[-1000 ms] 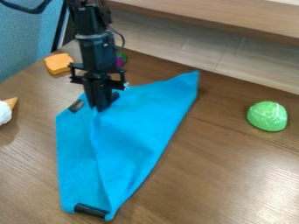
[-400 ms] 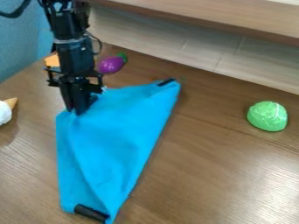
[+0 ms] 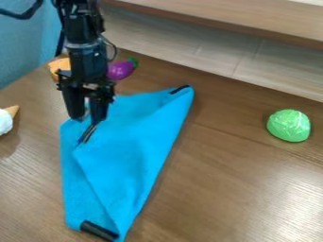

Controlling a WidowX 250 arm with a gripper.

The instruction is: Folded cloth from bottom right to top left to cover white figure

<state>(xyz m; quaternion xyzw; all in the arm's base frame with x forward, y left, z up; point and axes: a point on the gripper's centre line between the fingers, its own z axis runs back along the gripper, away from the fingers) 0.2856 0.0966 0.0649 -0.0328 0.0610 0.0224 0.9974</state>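
**Open gripper hanging over the folded corner of a blue cloth**

I am watching the black gripper (image 3: 87,121) hanging over the upper-left part of a blue cloth (image 3: 126,160) on a brown wooden desk (image 3: 233,175). The cloth's turned-over corner, marked by a dark strip (image 3: 88,134), is lying just below the fingertips as I am seeing them, pointing up and left. The rest of the cloth is spreading down and to the right from the gripper, its long axis running from the upper right to the bottom, with the folded edge forming its right side.

The arm (image 3: 87,59) is coming in from the top left and standing nearly upright, the gripper pointing down. Its two fingers are standing apart, holding nothing; whether a tip is touching the cloth, I cannot tell.

Behind the gripper, a purple eggplant (image 3: 120,70) and an orange piece (image 3: 58,70) are lying on the desk. A white-topped cone (image 3: 6,120) is showing at the left edge, and a green cabbage (image 3: 289,125) is sitting well apart at the right.

I am judging the fold nearly complete. Lifting straight up is looking like the next step; a sideways drift could be dragging the corner back.
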